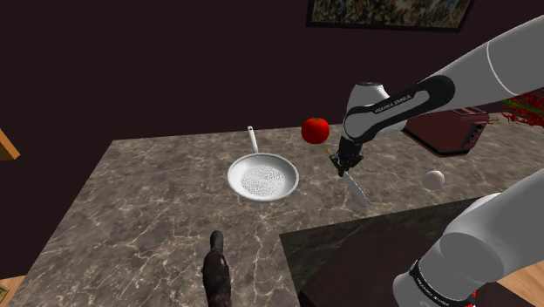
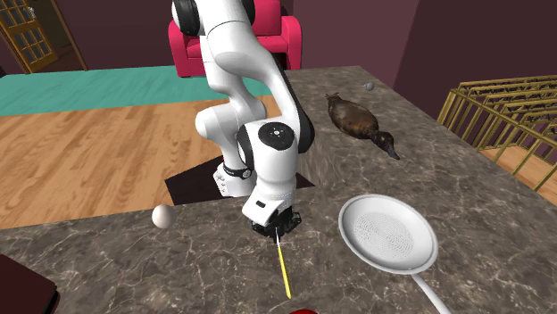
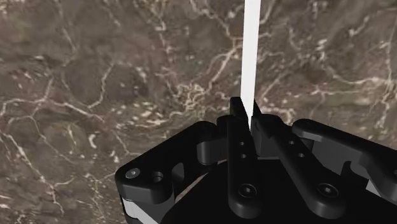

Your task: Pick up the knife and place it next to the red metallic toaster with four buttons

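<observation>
While the white arm reaches out over the marble counter (image 1: 157,196), the gripper (image 1: 346,162) is clamped tight on the knife (image 1: 356,187), fingers (image 3: 237,114) pinched in narrow on its near end. The blade runs straight out from between them and points down at the stone. From where I stand I can't tell if the tip touches.

Room to move looks decent. On the shoulder view's right there's bare marble between the knife and the dark red toaster (image 1: 449,129), which stands at the far right end of the counter. A small white ball (image 1: 433,179) lies nearer than the toaster, close to the stand's dark top (image 1: 366,257). On the shoulder view's left, a white pan (image 1: 262,178) sits near the gripper with its handle pointing away, and a red round fruit (image 1: 316,130) sits just beyond the gripper. A brown duck figure (image 1: 217,272) lies down by the near edge, well apart from the knife.

As for the knife (image 2: 284,266) itself, it's slim and straight, a pale grey blade in the shoulder view, a thin yellowish line edge-on in the second exterior view, and a flat white strip (image 3: 249,51) in the wrist view.
</observation>
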Action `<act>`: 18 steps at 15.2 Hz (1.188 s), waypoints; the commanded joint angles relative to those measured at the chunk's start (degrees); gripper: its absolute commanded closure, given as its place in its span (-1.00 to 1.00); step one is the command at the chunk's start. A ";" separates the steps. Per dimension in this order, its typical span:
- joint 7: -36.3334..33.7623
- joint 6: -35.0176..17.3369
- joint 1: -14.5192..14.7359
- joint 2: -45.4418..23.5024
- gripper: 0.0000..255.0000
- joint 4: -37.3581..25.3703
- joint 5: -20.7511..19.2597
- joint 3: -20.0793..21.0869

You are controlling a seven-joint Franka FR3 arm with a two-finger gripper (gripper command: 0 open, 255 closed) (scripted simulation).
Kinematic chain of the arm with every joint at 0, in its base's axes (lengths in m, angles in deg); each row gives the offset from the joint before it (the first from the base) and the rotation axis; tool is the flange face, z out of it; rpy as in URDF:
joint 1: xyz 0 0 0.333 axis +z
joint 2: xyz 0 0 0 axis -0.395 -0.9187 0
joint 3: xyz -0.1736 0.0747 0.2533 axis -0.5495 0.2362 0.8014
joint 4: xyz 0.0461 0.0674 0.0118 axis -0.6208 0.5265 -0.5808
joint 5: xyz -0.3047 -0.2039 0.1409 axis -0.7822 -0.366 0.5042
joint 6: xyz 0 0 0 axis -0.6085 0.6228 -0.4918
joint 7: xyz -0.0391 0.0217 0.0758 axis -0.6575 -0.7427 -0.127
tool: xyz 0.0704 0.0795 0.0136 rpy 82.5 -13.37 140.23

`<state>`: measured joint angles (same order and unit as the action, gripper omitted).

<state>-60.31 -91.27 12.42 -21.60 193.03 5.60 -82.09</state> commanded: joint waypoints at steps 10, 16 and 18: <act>-0.29 9.17 -0.12 5.47 1.00 -3.71 -0.25 0.34; -0.39 14.44 -0.14 7.91 1.00 -6.54 -0.28 0.54; -0.41 16.16 -0.14 8.59 1.00 -7.58 -0.28 0.61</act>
<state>-60.76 -76.12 12.30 -13.39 186.04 5.33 -81.49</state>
